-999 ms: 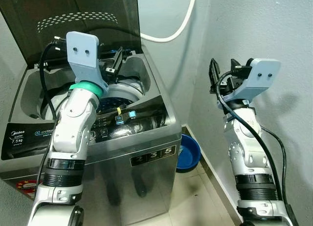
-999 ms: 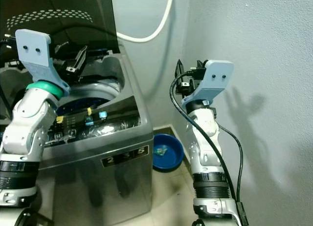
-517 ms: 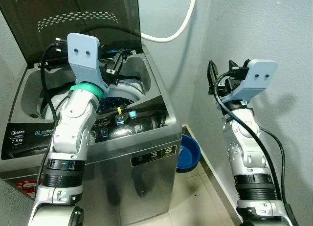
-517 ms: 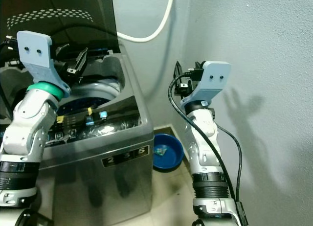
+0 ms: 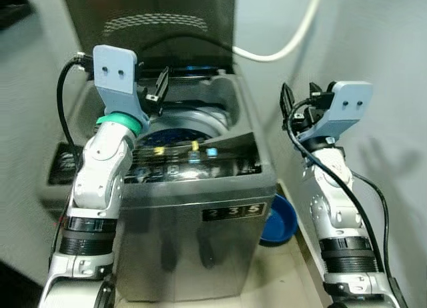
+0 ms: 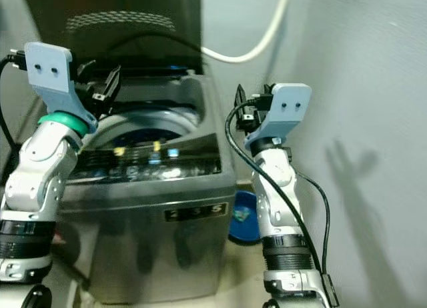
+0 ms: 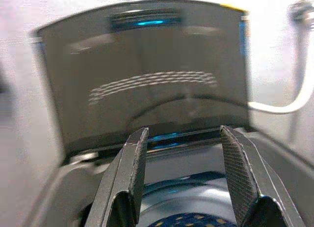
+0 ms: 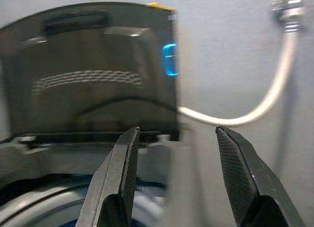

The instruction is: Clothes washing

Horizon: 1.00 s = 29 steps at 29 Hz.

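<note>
A grey top-loading washing machine (image 5: 200, 208) stands before me with its dark lid (image 5: 150, 21) raised against the wall. Blue patterned cloth (image 5: 190, 126) lies inside the steel drum (image 7: 196, 217). My left gripper (image 5: 160, 88) hovers over the near left rim of the tub, open and holding nothing. To the right of the machine, my right gripper (image 5: 288, 103) is raised at the same height, open and holding nothing. The control panel (image 5: 193, 165) with lit buttons runs along the machine's front edge.
A white hose (image 5: 287, 45) curves from the wall tap (image 8: 287, 11) down behind the machine. A blue basin (image 5: 280, 218) sits on the floor in the gap between machine and right wall (image 5: 393, 48). That wall stands close behind my right arm.
The whole picture has shifted right and blurred, so the camera has turned left. Both grippers keep about the same pose over and beside the machine.
</note>
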Motion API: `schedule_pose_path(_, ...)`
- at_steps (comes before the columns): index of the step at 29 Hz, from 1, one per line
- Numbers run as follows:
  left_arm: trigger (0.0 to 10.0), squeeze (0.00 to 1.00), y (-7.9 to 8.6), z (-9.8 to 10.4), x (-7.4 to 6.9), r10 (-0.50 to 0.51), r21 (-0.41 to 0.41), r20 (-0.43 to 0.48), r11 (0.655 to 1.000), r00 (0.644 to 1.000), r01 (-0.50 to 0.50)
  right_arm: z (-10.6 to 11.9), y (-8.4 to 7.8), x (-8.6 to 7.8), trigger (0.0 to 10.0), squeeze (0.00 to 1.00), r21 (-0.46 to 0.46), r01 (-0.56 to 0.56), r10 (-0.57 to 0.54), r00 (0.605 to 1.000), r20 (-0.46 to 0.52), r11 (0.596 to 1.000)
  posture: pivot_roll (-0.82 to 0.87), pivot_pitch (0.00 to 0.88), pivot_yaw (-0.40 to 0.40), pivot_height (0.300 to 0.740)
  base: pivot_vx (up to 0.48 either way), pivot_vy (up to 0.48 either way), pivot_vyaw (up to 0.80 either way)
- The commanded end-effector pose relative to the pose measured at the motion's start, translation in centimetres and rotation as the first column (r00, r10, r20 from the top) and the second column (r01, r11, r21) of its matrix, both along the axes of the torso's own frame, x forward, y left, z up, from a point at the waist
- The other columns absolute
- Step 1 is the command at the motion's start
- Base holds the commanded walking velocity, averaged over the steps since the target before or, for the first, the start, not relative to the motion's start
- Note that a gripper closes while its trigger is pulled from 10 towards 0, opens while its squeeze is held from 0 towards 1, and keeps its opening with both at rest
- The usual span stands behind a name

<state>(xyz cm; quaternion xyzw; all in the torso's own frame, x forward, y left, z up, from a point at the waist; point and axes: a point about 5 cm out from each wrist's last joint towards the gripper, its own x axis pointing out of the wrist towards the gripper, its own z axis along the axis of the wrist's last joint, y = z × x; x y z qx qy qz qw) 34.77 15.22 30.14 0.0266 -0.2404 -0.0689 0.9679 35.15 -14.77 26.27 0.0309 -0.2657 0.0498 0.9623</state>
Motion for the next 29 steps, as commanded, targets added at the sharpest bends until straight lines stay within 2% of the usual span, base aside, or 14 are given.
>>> schedule_pose_path(1,10.0,0.00,0.18,-0.36,-0.02,0.001,-0.005,-0.014,1.000,1.000,-0.001,-0.13,0.16,0.15,10.0,0.00,-0.005,-0.006,0.006,1.000,-0.005,1.000,0.04,0.000,0.055,0.740,0.000,0.000,0.79)
schedule_pose_path(29,10.0,0.00,-0.37,-0.42,-0.11,-0.014,0.004,-0.011,1.000,1.000,0.014,-0.20,0.10,0.30,10.0,0.00,-0.020,-0.011,0.011,1.000,-0.005,1.000,0.03,0.000,0.056,0.740,0.000,0.000,0.77)
